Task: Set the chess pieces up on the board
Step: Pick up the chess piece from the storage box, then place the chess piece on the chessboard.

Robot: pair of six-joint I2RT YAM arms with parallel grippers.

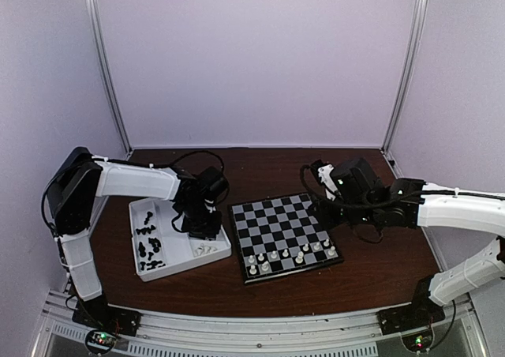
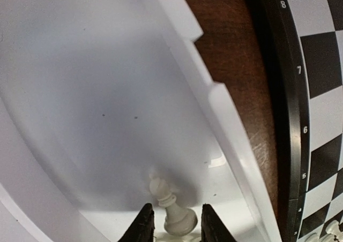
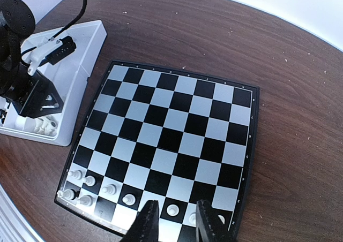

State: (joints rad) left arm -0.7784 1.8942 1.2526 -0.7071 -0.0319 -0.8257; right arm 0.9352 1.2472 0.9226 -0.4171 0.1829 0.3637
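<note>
The board (image 1: 284, 234) lies in the middle of the table, and its rim also shows at the right of the left wrist view (image 2: 292, 119). Several cream-white chess pieces (image 1: 288, 256) stand along its near edge. In the right wrist view they are the pawns (image 3: 110, 189) and larger pieces in its lowest rows. My left gripper (image 2: 177, 226) is down in the white tray (image 2: 225, 124). Its open jaws stand either side of a tilted white bishop (image 2: 170, 207), with thin gaps showing. My right gripper (image 3: 174, 218) hovers over the board's right side, open and holding nothing.
The tray (image 1: 142, 274) sits left of the board, with black pieces (image 1: 150, 246) in its left compartments and a few white ones (image 3: 45, 125) by the left gripper. The left arm (image 1: 134, 179) reaches over the tray. Bare brown table (image 3: 300, 119) surrounds the board.
</note>
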